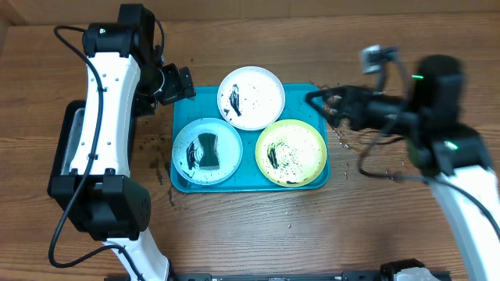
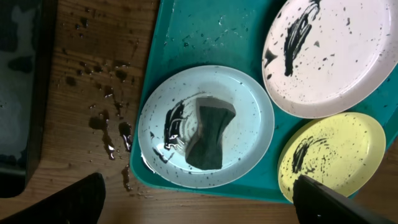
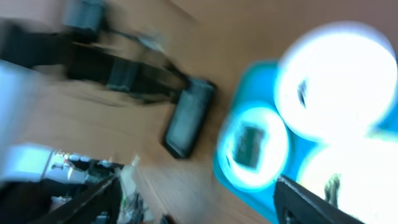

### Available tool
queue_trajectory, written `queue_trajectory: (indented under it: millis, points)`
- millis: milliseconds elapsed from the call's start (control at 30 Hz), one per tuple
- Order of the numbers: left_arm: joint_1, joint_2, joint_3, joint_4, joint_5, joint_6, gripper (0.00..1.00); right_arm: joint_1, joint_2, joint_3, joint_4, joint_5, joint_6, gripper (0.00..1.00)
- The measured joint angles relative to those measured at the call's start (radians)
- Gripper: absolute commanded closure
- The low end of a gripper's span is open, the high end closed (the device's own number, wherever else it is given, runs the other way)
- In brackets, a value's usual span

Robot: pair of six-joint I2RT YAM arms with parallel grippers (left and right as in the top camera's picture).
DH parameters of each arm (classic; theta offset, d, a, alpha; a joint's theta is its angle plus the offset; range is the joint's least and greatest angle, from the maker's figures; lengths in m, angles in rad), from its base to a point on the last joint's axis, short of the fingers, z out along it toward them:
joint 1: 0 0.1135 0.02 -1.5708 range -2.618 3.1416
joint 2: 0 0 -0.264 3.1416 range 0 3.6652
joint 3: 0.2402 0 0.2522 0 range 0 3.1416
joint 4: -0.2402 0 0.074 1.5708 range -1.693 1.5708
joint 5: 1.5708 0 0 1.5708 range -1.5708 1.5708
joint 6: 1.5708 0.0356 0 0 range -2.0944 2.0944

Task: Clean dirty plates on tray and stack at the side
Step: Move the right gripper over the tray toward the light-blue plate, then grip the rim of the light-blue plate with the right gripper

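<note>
left arm [image 1: 105, 94] and right arm [image 1: 469, 195] either side of the tray [image 1: 197, 101]: white shells, chunky black joints, loose black cables [image 1: 58, 35], little green lights [image 1: 418, 76].

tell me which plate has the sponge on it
The light blue plate, at the left of the tray: a dark sponge lies on it. The white plate and the yellow-green plate carry only black smears.

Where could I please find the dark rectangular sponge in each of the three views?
Overhead: dark rectangular sponge on the light blue round plate, lower left of the turquoise plastic tray.
Left wrist: centre of picture.
Right wrist: blurred, right of centre.
Shared landmark: the light blue plate under it.
</note>
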Motion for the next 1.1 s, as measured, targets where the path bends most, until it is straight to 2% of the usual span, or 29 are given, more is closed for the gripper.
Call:
queue_trajectory:
  millis: [233, 267, 333, 400, 500, 567, 633, 700, 1100]
  points:
    - [0.000, 0.000, 0.000, 0.000, 0.000, 0.002, 0.01, 0.232, 0.372, 0.070, -0.179, 0.257, 0.058, 0.27]
    - [0.000, 0.000, 0.000, 0.000, 0.000, 0.002, 0.01, 0.248, 0.422, 0.100, -0.216, 0.280, 0.059, 0.25]
    - [0.000, 0.000, 0.000, 0.000, 0.000, 0.002, 0.01, 0.273, 0.531, 0.208, -0.329, 0.335, 0.059, 0.12]
    - [0.000, 0.000, 0.000, 0.000, 0.000, 0.002, 0.01, 0.291, 0.607, 0.307, -0.364, 0.384, 0.062, 0.02]
    - [0.000, 0.000, 0.000, -0.001, 0.000, 0.002, 0.01, 0.312, 0.652, 0.378, -0.270, 0.426, 0.060, 0.00]
    - [0.000, 0.000, 0.000, -0.003, 0.000, 0.002, 0.01, 0.323, 0.653, 0.393, -0.205, 0.446, 0.058, 0.09]
    - [0.000, 0.000, 0.000, -0.006, 0.000, 0.002, 0.02, 0.333, 0.653, 0.396, -0.178, 0.464, 0.059, 0.28]
    - [0.000, 0.000, 0.000, -0.008, 0.000, 0.002, 0.02, 0.342, 0.653, 0.396, -0.180, 0.481, 0.058, 0.38]
    - [0.000, 0.000, 0.000, -0.006, 0.000, 0.003, 0.04, 0.427, 0.710, 0.353, -0.138, 0.526, 0.068, 0.50]
